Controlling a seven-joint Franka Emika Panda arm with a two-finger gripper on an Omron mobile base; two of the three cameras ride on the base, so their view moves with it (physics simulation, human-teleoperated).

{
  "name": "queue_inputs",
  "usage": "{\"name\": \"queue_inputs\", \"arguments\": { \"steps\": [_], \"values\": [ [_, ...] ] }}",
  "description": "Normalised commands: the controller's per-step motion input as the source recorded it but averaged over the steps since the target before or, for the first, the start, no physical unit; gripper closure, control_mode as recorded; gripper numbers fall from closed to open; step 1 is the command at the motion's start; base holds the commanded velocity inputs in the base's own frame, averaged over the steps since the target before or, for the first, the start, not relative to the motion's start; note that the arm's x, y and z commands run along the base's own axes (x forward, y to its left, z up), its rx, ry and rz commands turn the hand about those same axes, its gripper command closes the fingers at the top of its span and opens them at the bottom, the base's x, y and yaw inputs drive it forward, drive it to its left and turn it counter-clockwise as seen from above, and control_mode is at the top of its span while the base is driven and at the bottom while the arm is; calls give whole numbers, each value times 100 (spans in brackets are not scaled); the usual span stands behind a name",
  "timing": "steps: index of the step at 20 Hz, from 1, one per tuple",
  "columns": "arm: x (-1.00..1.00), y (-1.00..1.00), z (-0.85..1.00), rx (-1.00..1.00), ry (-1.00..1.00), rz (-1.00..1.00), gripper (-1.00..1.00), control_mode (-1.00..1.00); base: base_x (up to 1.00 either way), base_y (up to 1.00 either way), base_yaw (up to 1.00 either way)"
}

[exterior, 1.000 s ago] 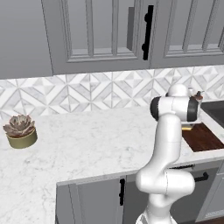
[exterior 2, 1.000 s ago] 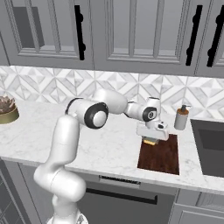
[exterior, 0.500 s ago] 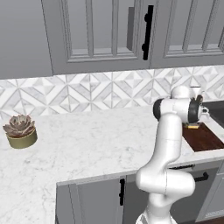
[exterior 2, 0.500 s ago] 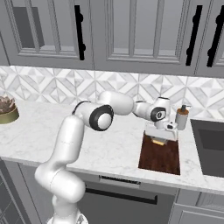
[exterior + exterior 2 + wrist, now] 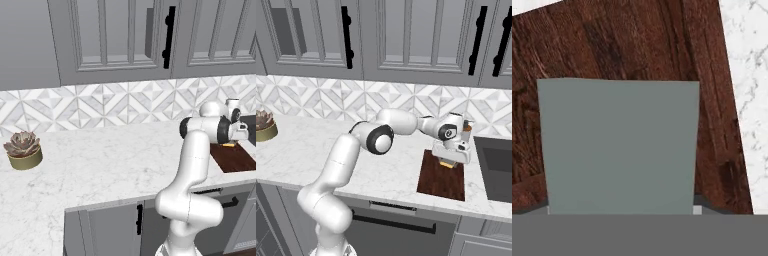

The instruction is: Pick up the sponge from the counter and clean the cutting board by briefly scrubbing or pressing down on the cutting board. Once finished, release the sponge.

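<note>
Gripper: my gripper (image 5: 447, 162) is clenched on the sponge (image 5: 446, 161), above the far end of the cutting board (image 5: 442, 177).
Sponge: yellow body visible under my hand from the right base view; from the hand view its grey-green scrub face (image 5: 618, 147) is close to the camera, with the board's dark wood grain (image 5: 612, 45) behind it.
Contact: I cannot tell whether the sponge touches the board.
Cutting board: flat on the white marble tabletop (image 5: 381, 170), near the front edge.
Succulent pot: (image 5: 22, 150) far left on the tabletop, well apart.
</note>
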Motion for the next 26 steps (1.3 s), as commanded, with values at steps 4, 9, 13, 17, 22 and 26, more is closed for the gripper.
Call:
{"name": "queue_inputs", "arguments": {
  "steps": [4,9,13,17,22,26],
  "values": [
    [-84,-41,-13,0,-1,-1,100,-100,0,0,0],
    [-100,16,-26,-2,-8,0,100,-100,0,0,0],
    [-64,100,-39,-7,-5,0,100,-100,0,0,0],
    [6,100,-29,-4,0,0,100,-100,0,0,0],
    [28,100,0,-3,0,0,100,-100,0,0,0],
    [93,77,5,0,-1,-7,100,-100,0,0,0]
  ]
}}
